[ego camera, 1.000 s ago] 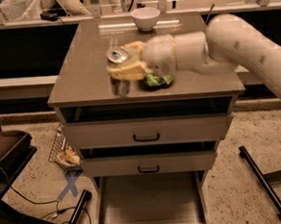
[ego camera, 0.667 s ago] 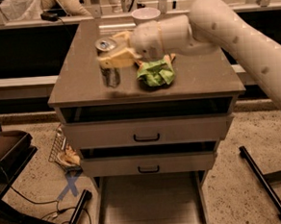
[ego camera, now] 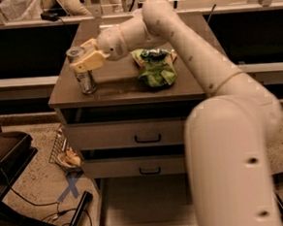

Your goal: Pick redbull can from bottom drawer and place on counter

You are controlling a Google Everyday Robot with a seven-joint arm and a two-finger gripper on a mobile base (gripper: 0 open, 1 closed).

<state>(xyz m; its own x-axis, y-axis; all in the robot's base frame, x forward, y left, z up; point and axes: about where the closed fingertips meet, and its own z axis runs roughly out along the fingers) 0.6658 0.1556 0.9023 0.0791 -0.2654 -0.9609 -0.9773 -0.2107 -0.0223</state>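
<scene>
The redbull can [ego camera: 84, 79], slim and silver-grey, stands upright near the front left corner of the counter [ego camera: 122, 84]. My gripper [ego camera: 86, 61] reaches in from the right, and its pale yellow fingers [ego camera: 90, 60] are closed around the can's upper part. The can's base is on or just above the counter top. The bottom drawer [ego camera: 145, 204] is pulled out below, and its flat floor shows nothing on it. My arm [ego camera: 226, 143] fills the right foreground and hides the drawer's right side.
A crumpled green chip bag [ego camera: 156, 67] lies on the counter to the right of the can. Two shut upper drawers with black handles [ego camera: 148, 139] sit below. A wire basket [ego camera: 61, 150], a blue tape cross [ego camera: 71, 188] and a black frame [ego camera: 10, 153] are at the left on the floor.
The gripper has carried the can leftward across the counter, away from the chip bag, to the front left corner. The arm now fills more of the right of the view.
</scene>
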